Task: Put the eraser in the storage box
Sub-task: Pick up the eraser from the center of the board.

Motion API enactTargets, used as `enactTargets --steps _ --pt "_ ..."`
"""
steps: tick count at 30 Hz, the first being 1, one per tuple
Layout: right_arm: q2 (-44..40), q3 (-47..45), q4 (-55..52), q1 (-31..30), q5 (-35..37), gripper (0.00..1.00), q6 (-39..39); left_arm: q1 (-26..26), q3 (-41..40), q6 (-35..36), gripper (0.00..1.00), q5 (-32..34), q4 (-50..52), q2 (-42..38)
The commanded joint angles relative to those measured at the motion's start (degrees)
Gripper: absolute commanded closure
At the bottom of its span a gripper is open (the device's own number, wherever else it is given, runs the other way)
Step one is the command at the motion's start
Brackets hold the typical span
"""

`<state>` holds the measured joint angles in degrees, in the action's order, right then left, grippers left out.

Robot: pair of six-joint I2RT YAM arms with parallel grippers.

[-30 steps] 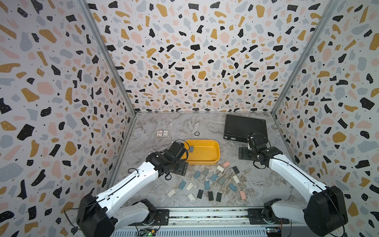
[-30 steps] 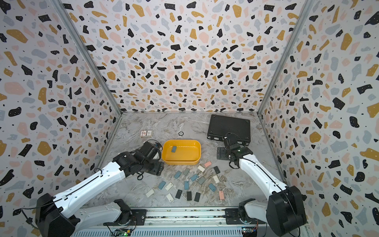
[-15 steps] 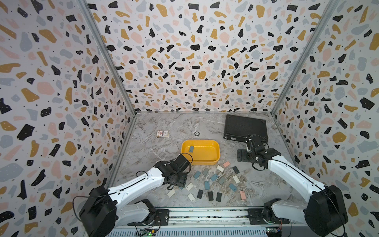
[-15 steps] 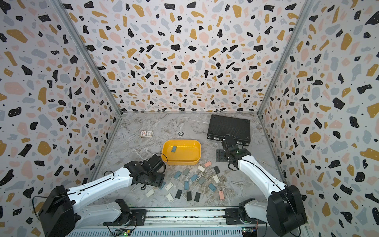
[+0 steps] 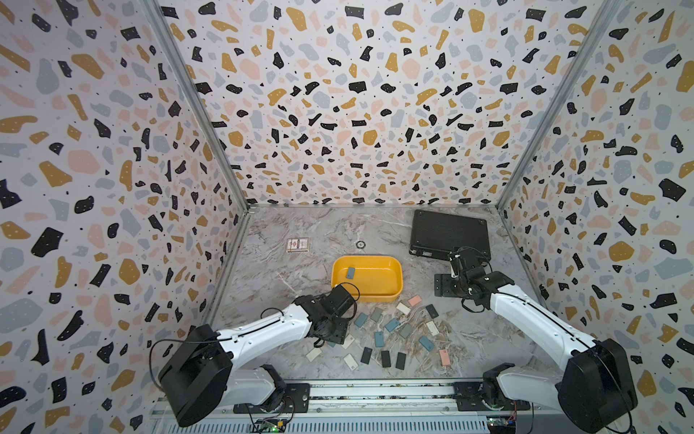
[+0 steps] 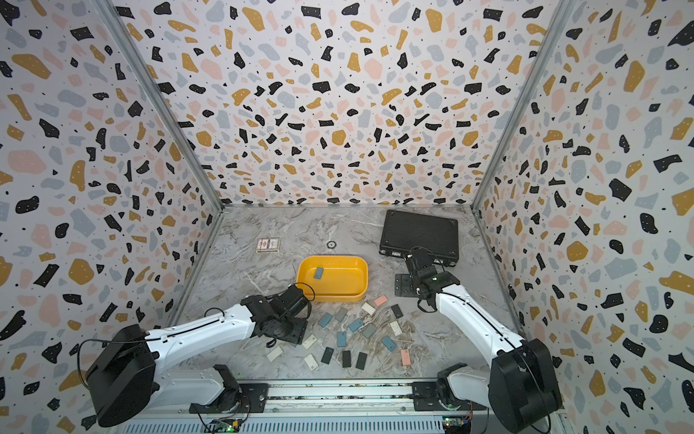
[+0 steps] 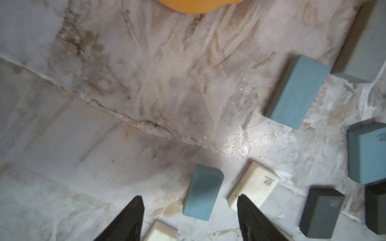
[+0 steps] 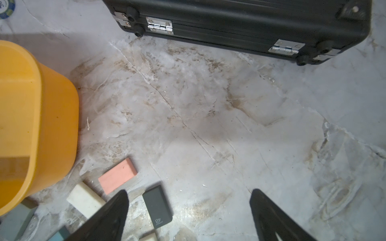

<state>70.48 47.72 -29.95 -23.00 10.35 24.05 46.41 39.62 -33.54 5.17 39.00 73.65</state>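
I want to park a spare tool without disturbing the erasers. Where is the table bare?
Bare tabletop lies between the card pack and the storage box, between the storage box and the black case, and along the back wall. It is crowded in front of the storage box, where the erasers lie scattered.

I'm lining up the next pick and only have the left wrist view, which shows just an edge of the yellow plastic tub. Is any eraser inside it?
Observer: Yes, one small blue-grey rectangular eraser lies inside the shallow yellow plastic tub, toward its left end.
Operator: Where's the right gripper?
Observer: The right gripper hangs open and empty, right of the tub, in front of the flat black textured case.
Operator: Any pink ones outside it?
Observer: Two: one pink eraser by the tub's near right corner, a second pink eraser at the scatter's near right edge.
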Motion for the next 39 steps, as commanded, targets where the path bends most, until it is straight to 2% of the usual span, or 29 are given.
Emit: enactTargets --steps 1,10,13,17,23,28,34,39 --pt "-1.2 -0.2 -0.3 -0.3 1.0 0.06 0.4 0.7 -1.2 -1.1 0.29 0.2 -0.7 0.7" --pt "-1.1 -0.5 -0.2 -0.4 1.0 0.07 0.4 1.2 -2.8 -2.0 0.32 0.9 -3.0 4.0" --pt "-1.2 -0.6 -0.2 -0.4 1.0 0.07 0.4 1.5 -2.8 -2.1 0.36 0.6 -3.4 4.8" --pt "-1.1 -0.7 -0.1 -0.4 1.1 0.07 0.5 2.1 -2.5 -2.1 0.44 0.5 -3.4 5.3" --pt "-1.0 -0.8 0.0 -0.4 1.2 0.07 0.4 2.5 -3.0 -2.2 0.63 0.0 -4.2 6.0" --pt "-1.0 -0.9 0.0 -0.4 1.2 0.07 0.5 2.6 -3.1 -2.1 0.71 0.3 -4.2 5.9" --pt "-1.0 -1.0 -0.1 -0.4 1.4 0.07 0.5 2.6 -1.3 -2.1 0.72 4.0 -0.2 3.3" --pt "-1.2 -1.0 -0.1 -0.4 1.6 0.07 0.4 2.5 3.4 -0.4 0.71 6.4 3.4 -0.6"
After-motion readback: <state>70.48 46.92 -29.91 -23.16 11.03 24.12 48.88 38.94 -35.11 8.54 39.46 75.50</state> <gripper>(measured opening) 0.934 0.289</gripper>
